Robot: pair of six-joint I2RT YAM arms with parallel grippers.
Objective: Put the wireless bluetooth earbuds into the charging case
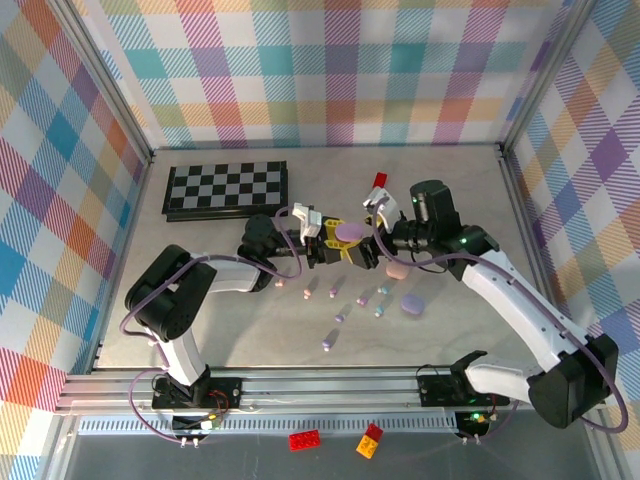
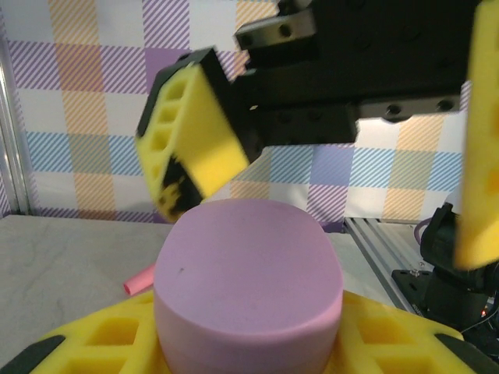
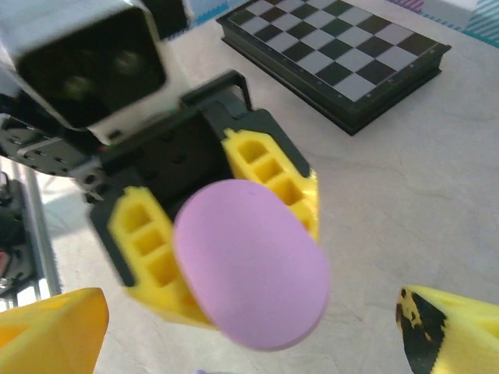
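My left gripper (image 1: 338, 246) is shut on a lilac charging case (image 1: 350, 232), closed, held above the table's middle. In the left wrist view the case (image 2: 248, 273) sits between my yellow fingers (image 2: 93, 343). My right gripper (image 1: 378, 242) faces it, open. In the right wrist view its fingertips (image 3: 47, 331) stand wide apart on either side of the case (image 3: 249, 265), not touching it. Several tiny pastel earbuds lie loose on the table below the grippers, among them a pink one (image 1: 307, 292), a blue one (image 1: 380, 310) and a purple one (image 1: 327, 342).
A pink case (image 1: 396, 270) and a purple case (image 1: 412, 304) lie on the table right of the earbuds. A folded chessboard (image 1: 227, 188) lies at the back left and a red brick (image 1: 379, 180) behind the grippers. Red (image 1: 305, 438) and yellow (image 1: 370, 441) bricks lie below the front rail.
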